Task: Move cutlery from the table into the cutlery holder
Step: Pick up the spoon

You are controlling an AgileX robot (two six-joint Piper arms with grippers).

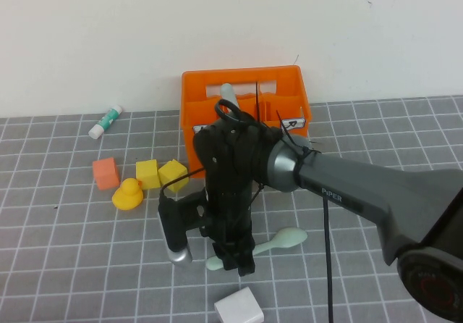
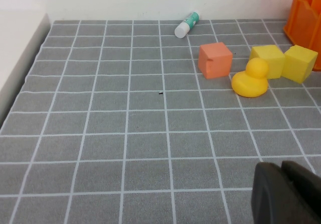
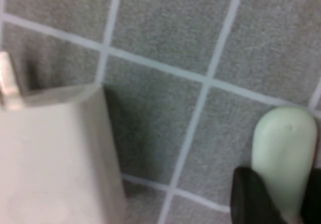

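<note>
The right gripper (image 1: 230,259), jaws half-closed around one end of the pale mint-green plastic spoon (image 1: 278,242) lying near the bright orange slotted crate (image 1: 244,106), might pinch off-centre and flick it away; the left gripper (image 2: 286,194) sits shut and empty at the near left.

**Mint cutlery: one piece down, one in the crate**

I see a pale mint-green spoon (image 1: 278,241) lying flat on the grey gridded tabletop (image 1: 72,265), in front of the orange cutlery holder (image 1: 246,106) and well apart from it, partly hidden under the arm. A second mint piece (image 1: 227,91) stands upright in the holder's rear compartment.
</note>
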